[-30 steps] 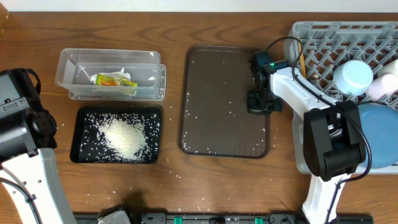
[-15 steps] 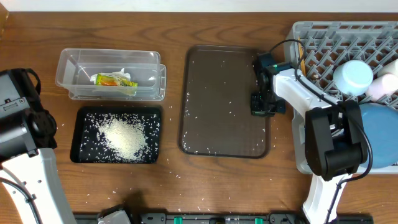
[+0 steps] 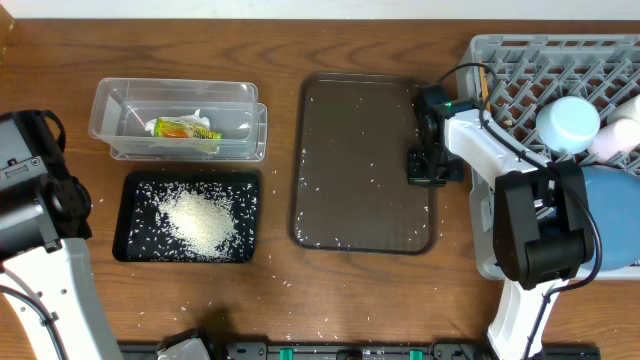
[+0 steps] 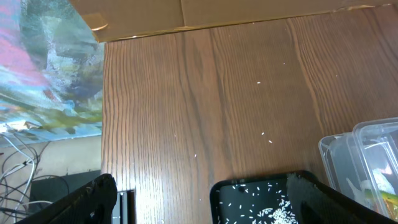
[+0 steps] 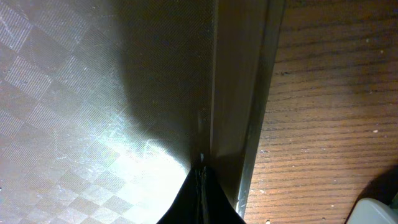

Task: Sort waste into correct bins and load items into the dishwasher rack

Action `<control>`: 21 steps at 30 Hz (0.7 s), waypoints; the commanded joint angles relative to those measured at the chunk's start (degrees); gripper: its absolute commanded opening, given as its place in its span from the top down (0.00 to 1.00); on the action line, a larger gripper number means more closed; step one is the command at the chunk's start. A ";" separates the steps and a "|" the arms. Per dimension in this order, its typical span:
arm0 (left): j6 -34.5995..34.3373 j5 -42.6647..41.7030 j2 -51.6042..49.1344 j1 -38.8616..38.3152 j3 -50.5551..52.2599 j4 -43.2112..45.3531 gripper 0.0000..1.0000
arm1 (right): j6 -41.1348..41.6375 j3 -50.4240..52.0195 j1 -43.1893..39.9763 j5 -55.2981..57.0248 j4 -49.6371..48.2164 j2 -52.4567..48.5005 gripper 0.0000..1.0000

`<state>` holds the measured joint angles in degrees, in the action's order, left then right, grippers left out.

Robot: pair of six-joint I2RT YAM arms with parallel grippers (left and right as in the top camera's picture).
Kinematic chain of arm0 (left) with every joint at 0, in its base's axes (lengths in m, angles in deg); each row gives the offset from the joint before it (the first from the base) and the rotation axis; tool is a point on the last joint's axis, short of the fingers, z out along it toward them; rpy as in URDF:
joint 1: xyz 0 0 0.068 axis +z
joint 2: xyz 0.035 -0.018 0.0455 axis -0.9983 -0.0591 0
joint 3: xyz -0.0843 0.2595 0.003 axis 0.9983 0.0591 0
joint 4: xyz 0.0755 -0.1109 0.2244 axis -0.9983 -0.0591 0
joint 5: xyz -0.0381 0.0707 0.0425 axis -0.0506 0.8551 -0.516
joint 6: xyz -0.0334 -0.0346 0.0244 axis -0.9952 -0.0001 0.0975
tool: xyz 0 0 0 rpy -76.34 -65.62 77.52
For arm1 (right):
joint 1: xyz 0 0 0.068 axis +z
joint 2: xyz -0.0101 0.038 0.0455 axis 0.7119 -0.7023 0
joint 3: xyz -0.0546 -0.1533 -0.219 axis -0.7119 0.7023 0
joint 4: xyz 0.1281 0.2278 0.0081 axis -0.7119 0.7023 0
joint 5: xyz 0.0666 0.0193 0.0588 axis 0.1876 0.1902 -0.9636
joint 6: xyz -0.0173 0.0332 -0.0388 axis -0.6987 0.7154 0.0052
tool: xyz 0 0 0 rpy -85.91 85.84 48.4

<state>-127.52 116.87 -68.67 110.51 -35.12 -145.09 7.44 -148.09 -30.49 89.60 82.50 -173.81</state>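
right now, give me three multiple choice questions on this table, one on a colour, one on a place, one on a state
1. The large plate in the dishwasher rack is: A blue, B red, C green.
2. The rice heap lies: A in the rack, B on the plate, C in the black tray.
3. The left gripper is: A shut on the plate, B open and empty, C shut on rice.
Answers: 1 A, its surface shows blue; 2 C, white grains pile on black; 3 B, its fingers stand wide apart, nothing between them.
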 commanded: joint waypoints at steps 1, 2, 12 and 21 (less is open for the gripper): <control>0.15 1.11 0.04 0.31 -0.11 -0.17 0.10 | -2.34 0.85 -0.79 1.62 -0.50 -0.48 0.99; 0.15 1.11 0.04 0.31 -0.11 -0.17 0.10 | -3.17 0.85 -0.79 1.62 -0.74 -0.48 0.99; 0.15 1.11 0.04 0.31 -0.11 -0.17 0.10 | -6.49 0.85 -1.44 1.66 -3.06 -0.48 0.99; 0.15 1.11 0.04 0.31 -0.11 -0.17 0.09 | -6.69 -1.16 -1.42 -3.23 0.26 1.14 0.99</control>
<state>-127.52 116.87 -68.67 110.51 -35.12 -145.09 1.56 -148.24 -30.69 89.21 81.63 -173.75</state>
